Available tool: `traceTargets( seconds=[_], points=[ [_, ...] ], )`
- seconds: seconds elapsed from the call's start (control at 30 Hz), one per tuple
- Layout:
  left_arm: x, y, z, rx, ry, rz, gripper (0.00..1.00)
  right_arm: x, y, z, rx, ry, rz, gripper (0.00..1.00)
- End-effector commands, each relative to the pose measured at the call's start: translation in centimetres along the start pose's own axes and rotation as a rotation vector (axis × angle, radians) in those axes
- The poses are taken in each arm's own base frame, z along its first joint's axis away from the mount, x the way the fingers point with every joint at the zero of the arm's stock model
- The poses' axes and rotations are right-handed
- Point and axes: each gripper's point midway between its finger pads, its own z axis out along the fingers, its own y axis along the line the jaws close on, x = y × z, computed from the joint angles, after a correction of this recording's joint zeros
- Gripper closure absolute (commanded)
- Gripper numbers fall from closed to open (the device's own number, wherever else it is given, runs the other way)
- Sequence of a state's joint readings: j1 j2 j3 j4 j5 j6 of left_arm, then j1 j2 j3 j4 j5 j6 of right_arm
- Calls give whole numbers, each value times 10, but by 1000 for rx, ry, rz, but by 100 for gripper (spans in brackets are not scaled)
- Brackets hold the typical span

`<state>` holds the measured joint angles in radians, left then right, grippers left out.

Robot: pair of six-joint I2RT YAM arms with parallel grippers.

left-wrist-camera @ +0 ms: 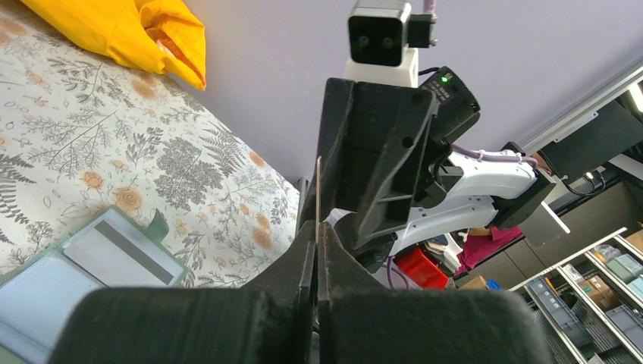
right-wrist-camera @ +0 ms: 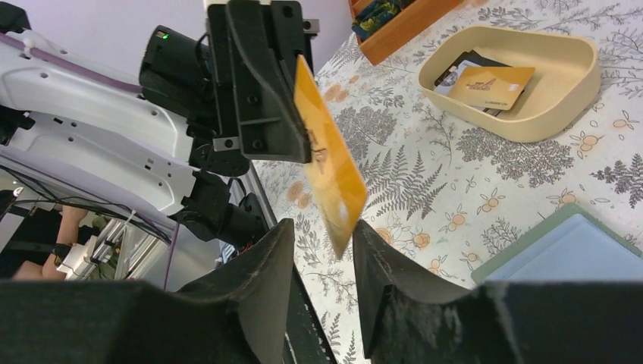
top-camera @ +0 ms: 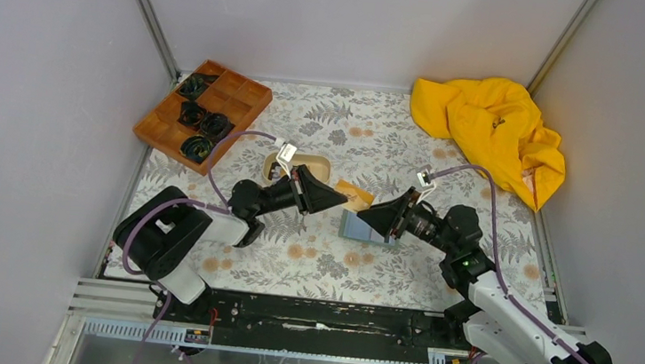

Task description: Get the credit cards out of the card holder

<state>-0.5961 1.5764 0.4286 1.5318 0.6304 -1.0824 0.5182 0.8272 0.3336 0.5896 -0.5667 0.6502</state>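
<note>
My left gripper (top-camera: 336, 199) is shut on a tan-orange credit card (top-camera: 356, 192) and holds it above the table. In the left wrist view the card (left-wrist-camera: 318, 193) shows edge-on, pinched between the shut jaws (left-wrist-camera: 318, 236). My right gripper (top-camera: 367, 215) faces it with jaws apart. In the right wrist view the card (right-wrist-camera: 331, 163) hangs with its lower corner between my open right fingertips (right-wrist-camera: 324, 227). The blue-grey card holder (top-camera: 366, 230) lies open on the table below both grippers. It holds a whitish card with a dark stripe (left-wrist-camera: 121, 254).
A beige oval tray (right-wrist-camera: 557, 106) behind the left gripper holds another orange card (right-wrist-camera: 489, 85) and dark cards. A brown wooden compartment tray (top-camera: 239, 103) stands at the back left. A yellow cloth (top-camera: 493, 132) lies at the back right.
</note>
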Motion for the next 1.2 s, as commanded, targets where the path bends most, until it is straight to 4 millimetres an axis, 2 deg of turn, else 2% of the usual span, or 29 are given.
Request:
traceTargets(
  seconds=[0.0,0.07,0.17,0.27,0.3,0.37,0.43,0.47,0.53,0.57,0.63,0.73,0.8,0.93,1.17],
  points=[
    [-1,-6,-1,33,-24,41,100,-29,29,0,-87,-77,-88,59],
    [-1,-7,1,38,-21,41,100,-28,27,0,-78,-77,-87,69],
    [-2,-11,2,50,-20,42,100,-27,26,0,-75,-75,-80,97],
    [-1,-12,2,54,-15,34,97,-26,27,1,-88,-71,-77,100],
    [0,-12,1,54,-12,33,87,-26,27,1,-88,-70,-77,100],
    [-2,-14,0,56,-18,36,56,-26,24,2,-76,-67,-79,100],
    [-7,-13,-5,37,-44,46,33,-26,19,4,-49,-58,-80,100],
    [-10,-11,-10,22,-59,53,25,-26,18,5,-45,-51,-79,100],
    [-20,7,-24,-69,-106,30,6,-29,19,7,-60,-56,-68,100],
    [-22,20,-33,-132,-119,15,3,-31,18,8,-66,-60,-61,100],
    [-21,47,-55,-278,-155,2,0,-33,9,13,-31,-44,-29,100],
    [-20,72,-84,-474,-218,16,1,-33,-10,26,34,19,60,100],
    [-22,81,-103,-578,-266,32,3,-40,-14,39,43,52,95,100],
    [-29,79,-122,-662,-312,87,3,-44,-33,69,77,145,155,100],
    [-36,69,-128,-697,-301,132,3,-8,-76,127,119,415,225,100]
  ],
)
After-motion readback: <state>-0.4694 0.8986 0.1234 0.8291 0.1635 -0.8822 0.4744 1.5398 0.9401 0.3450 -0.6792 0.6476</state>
